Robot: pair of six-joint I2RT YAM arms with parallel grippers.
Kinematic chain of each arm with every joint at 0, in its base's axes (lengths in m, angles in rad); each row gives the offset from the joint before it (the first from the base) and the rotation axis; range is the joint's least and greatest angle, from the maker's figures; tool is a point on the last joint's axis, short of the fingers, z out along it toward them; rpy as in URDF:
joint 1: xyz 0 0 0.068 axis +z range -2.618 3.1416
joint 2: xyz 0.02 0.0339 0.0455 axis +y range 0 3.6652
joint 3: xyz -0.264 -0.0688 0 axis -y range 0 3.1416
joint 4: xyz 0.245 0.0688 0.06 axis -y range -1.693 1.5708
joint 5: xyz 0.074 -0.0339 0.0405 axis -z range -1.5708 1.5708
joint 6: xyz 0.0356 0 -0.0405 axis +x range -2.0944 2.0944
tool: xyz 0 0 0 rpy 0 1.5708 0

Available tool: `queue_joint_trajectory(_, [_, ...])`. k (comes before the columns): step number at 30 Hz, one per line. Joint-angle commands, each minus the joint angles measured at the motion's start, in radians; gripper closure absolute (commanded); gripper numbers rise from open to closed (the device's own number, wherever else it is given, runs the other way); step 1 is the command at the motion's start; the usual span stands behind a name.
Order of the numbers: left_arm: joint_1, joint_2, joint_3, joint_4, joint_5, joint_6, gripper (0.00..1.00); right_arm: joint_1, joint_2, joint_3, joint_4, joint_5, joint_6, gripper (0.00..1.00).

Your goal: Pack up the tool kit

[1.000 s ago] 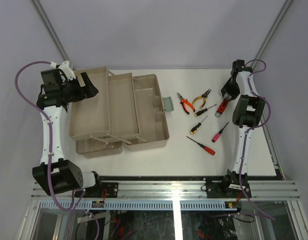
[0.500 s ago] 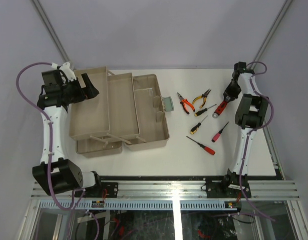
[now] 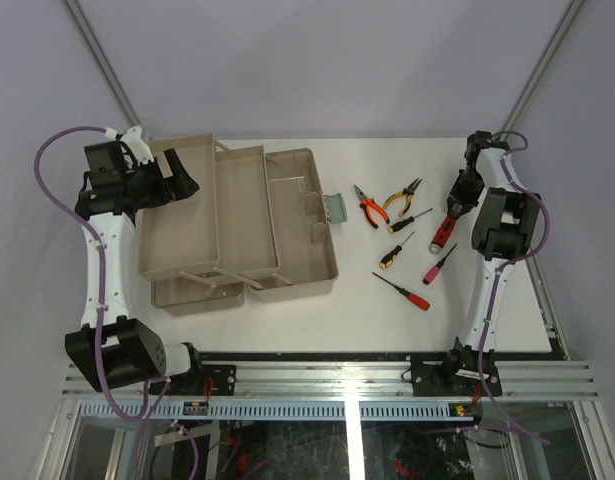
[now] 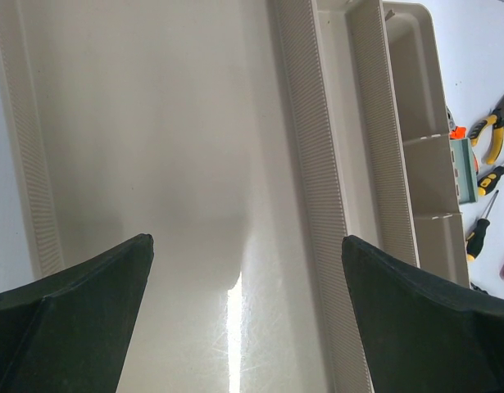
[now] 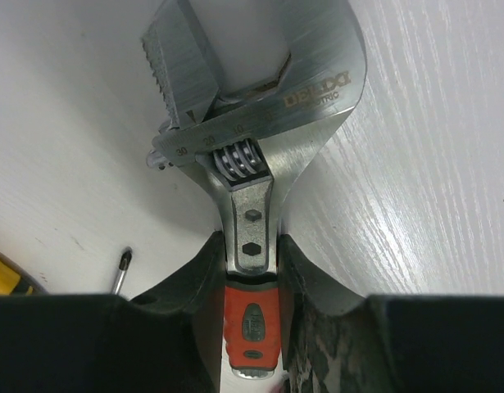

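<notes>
left gripper [image 3: 177, 175]: fingers wide apart, nothing between them, hanging over the far end of the outer tray [image 3: 177, 225]. the left wrist view shows only bare tray floor below it.

toolbox [image 3: 299, 235]: open on the left half of the table [image 3: 497, 300], its two beige trays fanned out to the left and the deep body on the right. pale green latch [image 3: 335, 207] sits on the box's right side, facing the loose tools. nothing visible inside the body.

loose tools, just right of the box: red-handled pliers [image 3: 369, 208], yellow-handled pliers [image 3: 399, 200], a thin dark screwdriver [image 3: 411, 220], a yellow-handled one [image 3: 395, 252], a red one [image 3: 404, 293] and a pink one [image 3: 437, 265]. all lie flat and apart from each other.

wrench [image 3: 445, 226]: far right of the group. right gripper [image 5: 250, 266] is clamped on its neck, just where the red grip begins. long axis runs near to far, red grip toward the near edge and tipped slightly left. cannot tell if it has cleared the table.

judgement: the right arm is the nearer one and already has the wrench. the box body lies well to its left, so the carry goes leftward over the pliers and screwdrivers. enough height is needed to clear them and the box's right wall.
</notes>
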Motion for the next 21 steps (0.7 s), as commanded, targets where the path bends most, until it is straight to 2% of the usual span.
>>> queue_joint_trajectory(1, [0.005, -0.034, -0.011, -0.007, 0.029, 0.025, 0.03, 0.002, 0.041, -0.107, -0.150, 0.022, -0.065, 0.82])
queue_joint_trajectory(4, [0.005, -0.038, -0.013, -0.008, 0.034, 0.025, 0.03, 0.003, 0.021, -0.191, -0.104, 0.013, -0.063, 0.85])
queue_joint_trajectory(7, [0.005, -0.040, -0.012, -0.008, 0.038, 0.023, 0.03, 0.003, 0.008, -0.243, -0.066, 0.004, -0.065, 0.99])
queue_joint_trajectory(8, [0.006, -0.040, -0.011, -0.009, 0.039, 0.021, 0.03, 0.002, 0.000, -0.258, -0.053, 0.003, -0.064, 1.00])
queue_joint_trajectory(15, [0.006, -0.042, -0.005, -0.010, 0.048, 0.014, 0.03, 0.003, -0.127, -0.303, 0.038, -0.082, -0.059, 1.00])
queue_joint_trajectory(21, [0.005, -0.038, 0.004, -0.012, 0.048, 0.014, 0.03, 0.003, -0.199, -0.175, 0.020, -0.156, -0.052, 1.00])
